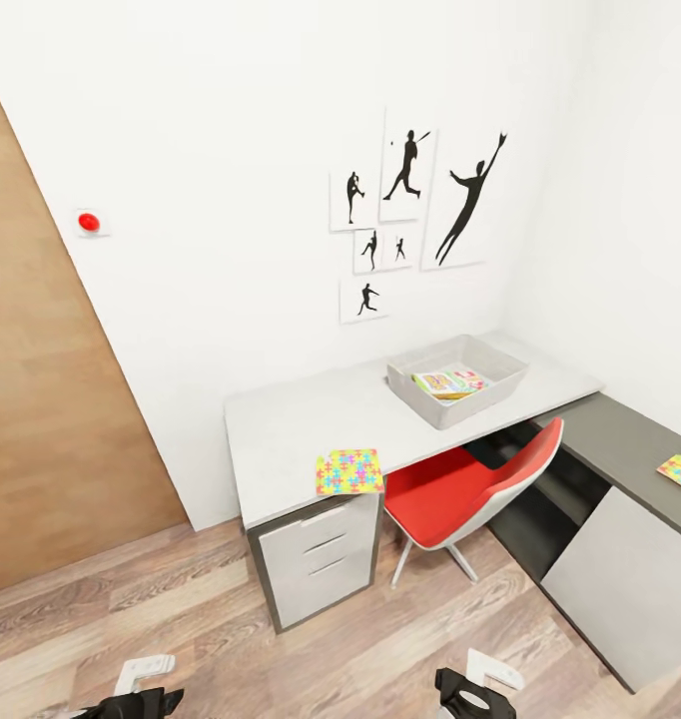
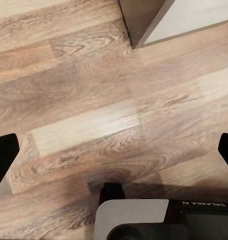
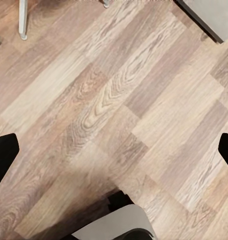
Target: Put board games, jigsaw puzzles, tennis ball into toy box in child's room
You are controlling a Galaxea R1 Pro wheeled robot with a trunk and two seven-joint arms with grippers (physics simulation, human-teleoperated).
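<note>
We face the L-shaped pale grey table (image 1: 291,424), both grippers spread wide and empty over wood floor. 1 multicolour jigsaw square (image 1: 349,471) lies at its front edge, the shallow grey toy box (image 1: 417,396) near the back corner, a printed game box (image 1: 448,382) inside. Next, we judge, reach for that jigsaw.

Head camera: high, well back, facing down toward the table (image 1: 281,429) in the room corner. Wrist cameras: each low, facing straight down at the wood floor (image 2: 93,100). Shared: floor beside the drawer unit (image 1: 321,554).
</note>
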